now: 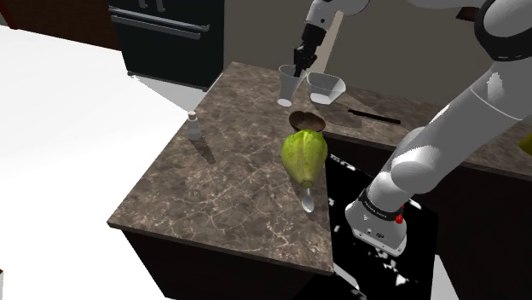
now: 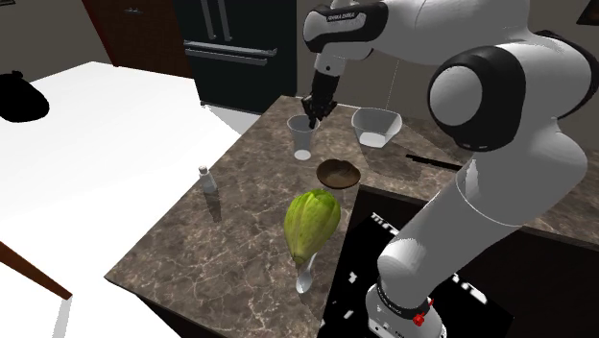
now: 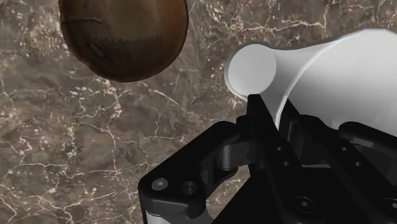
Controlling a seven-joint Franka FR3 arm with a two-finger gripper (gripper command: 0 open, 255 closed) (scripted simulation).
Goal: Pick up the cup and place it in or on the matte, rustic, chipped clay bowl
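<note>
The tabletop (image 1: 213, 192) is dark brown marble veined in white. A black fridge (image 1: 166, 34) and a beige wall stand behind its far edge, and a flat white surface (image 1: 60, 119) spreads past its left edge in the shoulder view. The white cup (image 1: 288, 85) stands upright near the far edge with the jaws down at its rim; I cannot tell whether they are closed on it. The brown bowl (image 1: 305, 120) sits just inward of the cup and apart from it. A white container (image 1: 325, 85) is beside the cup along the far edge. A green vegetable (image 1: 304, 156), perhaps a cabbage, lies mid-tabletop, a spoon (image 1: 308, 202) lies toward the near edge, and a small bottle (image 1: 193, 126) stands by the left edge. The wrist view adds the bowl's seamed brown inside and the cup's round base. The second exterior view takes in a black shape (image 2: 21, 96) on the white surface.
</note>
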